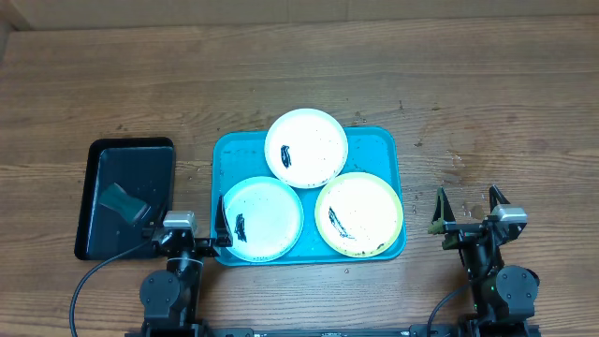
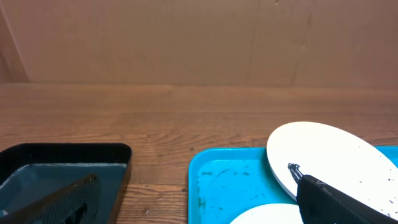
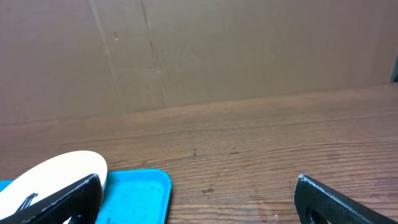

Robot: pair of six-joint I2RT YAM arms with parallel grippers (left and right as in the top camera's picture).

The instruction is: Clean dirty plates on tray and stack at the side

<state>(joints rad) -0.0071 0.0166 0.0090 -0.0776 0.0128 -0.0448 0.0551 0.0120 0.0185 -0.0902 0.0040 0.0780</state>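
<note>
The blue tray (image 1: 388, 150) lies in the middle of the table with three plates on it. The white-rimmed plate (image 1: 318, 140) is at the back, the light blue one (image 1: 271, 206) at front left and the yellow-green one (image 1: 370, 201) at front right. Each has a dark smear. My left gripper (image 1: 187, 225) is open and empty at the tray's front left corner. My right gripper (image 1: 467, 201) is open and empty over bare wood, right of the tray. The left wrist view shows the tray (image 2: 230, 180) and white plate (image 2: 323, 152) between the fingers (image 2: 186, 202).
A smaller black tray (image 1: 103, 159) lies left of the blue one and holds a dark green pad (image 1: 124, 203); it also shows in the left wrist view (image 2: 62, 158). The right wrist view shows the blue tray's corner (image 3: 140, 193), a pale plate edge (image 3: 56, 171) and a cardboard wall behind.
</note>
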